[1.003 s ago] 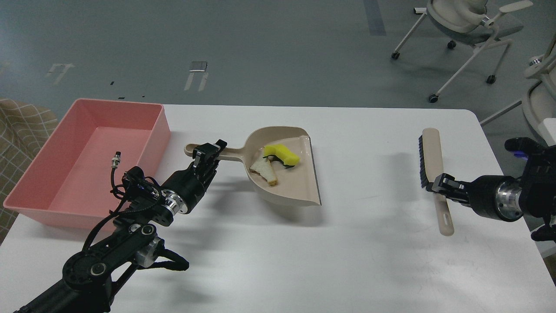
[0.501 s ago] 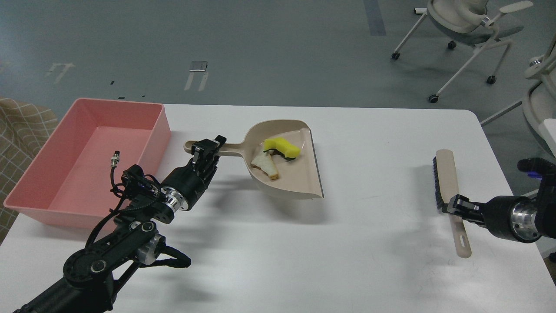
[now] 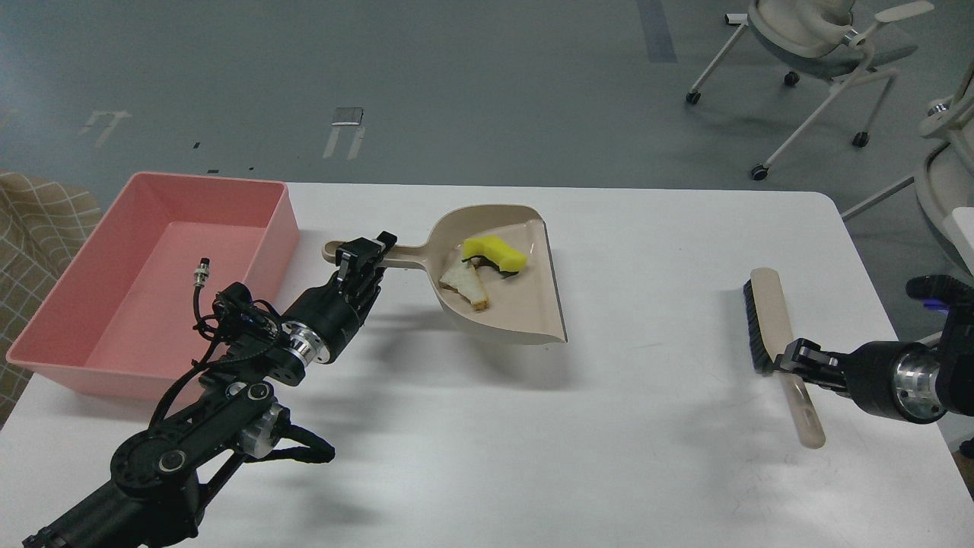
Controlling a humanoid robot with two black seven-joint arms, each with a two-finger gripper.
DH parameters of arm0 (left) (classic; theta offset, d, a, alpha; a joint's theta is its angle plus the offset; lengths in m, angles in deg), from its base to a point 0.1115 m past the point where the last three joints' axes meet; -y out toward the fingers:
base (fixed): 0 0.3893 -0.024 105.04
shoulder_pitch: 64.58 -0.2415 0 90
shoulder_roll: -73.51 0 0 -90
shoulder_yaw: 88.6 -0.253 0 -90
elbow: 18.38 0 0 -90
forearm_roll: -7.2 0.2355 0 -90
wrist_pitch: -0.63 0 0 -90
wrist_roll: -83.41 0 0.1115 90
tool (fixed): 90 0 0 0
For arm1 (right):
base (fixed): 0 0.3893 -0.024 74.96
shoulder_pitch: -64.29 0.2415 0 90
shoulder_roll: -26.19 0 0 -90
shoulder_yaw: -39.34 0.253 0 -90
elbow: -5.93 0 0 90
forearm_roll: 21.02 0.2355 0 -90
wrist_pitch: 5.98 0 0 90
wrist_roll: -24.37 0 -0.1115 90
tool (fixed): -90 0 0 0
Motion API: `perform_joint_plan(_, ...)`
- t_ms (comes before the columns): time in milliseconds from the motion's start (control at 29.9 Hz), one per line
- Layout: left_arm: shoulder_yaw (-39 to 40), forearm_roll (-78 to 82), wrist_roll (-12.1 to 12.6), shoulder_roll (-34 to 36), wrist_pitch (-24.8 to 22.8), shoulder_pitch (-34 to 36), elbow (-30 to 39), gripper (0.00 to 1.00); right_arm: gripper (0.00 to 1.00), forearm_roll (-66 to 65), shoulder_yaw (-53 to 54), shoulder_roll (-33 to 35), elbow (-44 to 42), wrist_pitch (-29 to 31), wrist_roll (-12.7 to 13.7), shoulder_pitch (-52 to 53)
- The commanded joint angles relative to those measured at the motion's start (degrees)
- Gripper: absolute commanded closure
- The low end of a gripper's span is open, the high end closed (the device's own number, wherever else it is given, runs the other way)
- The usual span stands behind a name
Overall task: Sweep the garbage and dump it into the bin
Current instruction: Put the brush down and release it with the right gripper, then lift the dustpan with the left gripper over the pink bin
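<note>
My left gripper (image 3: pixel 367 257) is shut on the handle of the beige dustpan (image 3: pixel 525 304) and holds it a little above the white table (image 3: pixel 487 426). In the pan lie the garbage scraps: a yellow sponge piece (image 3: pixel 494 253) with a dark underside and a whitish-tan bread-like slice (image 3: pixel 467 282). The pink bin (image 3: pixel 152 278) stands at the table's left, just left of the dustpan handle, and looks empty. My right gripper (image 3: pixel 793 359) is shut on the handle of the beige brush (image 3: pixel 770 323) with black bristles, at the table's right.
White office chairs (image 3: pixel 822 46) stand on the grey floor beyond the table's far right corner. A beige checked cloth (image 3: pixel 38 221) shows at the left edge behind the bin.
The dustpan has stayed about where it was with the scraps in it. My right gripper has drawn the brush right and toward me.
</note>
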Motion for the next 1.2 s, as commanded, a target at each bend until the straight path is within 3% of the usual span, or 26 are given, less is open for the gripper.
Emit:
perform_joint_plan(0, 0.0, 0.0, 0.0, 0.0, 0.0, 0.0, 0.0, 0.97, 0.67, 0.0, 0.2, 0.0, 0.0, 0.0, 0.0, 0.0)
perform_joint_plan(267, 0.1, 0.0, 0.0, 0.2, 0.0, 0.8, 0.0, 0.97, 0.5, 3.1, 9.2, -0.1, -0.5, 0.0, 0.0, -0.1)
perform_joint_plan(468, 0.2, -0.1, 0.0, 0.8, 0.0, 0.9, 0.8, 0.97, 0.45, 8.8, 17.9, -0.3, -0.5, 0.0, 0.0, -0.1)
perform_joint_plan(602, 0.3, -0.1, 0.1, 0.9, 0.1, 1.0, 1.4, 0.96, 0.31, 9.3, 27.6, -6.6, -2.2, 0.0, 0.0, 0.0)
perform_joint_plan(702, 0.4, -0.1, 0.1, 1.3, 0.1, 0.9, 2.9, 0.96, 0.02, 9.4, 36.8, -15.3, -6.3, 0.0, 0.0, -0.2)
perform_joint_plan(936, 1.8, -0.2, 0.3, 4.6, 0.0, 1.4, 3.3, 0.96, 0.02, 10.8, 51.6, -33.7, -14.0, 0.0, 0.0, -0.3)
perform_joint_plan(1170, 4.6, -3.9, 0.0, 10.2, -0.1, 0.8, 6.7, 0.96, 0.02, 17.5, 53.6, -37.9, -18.9, 0.0, 0.0, -2.5)
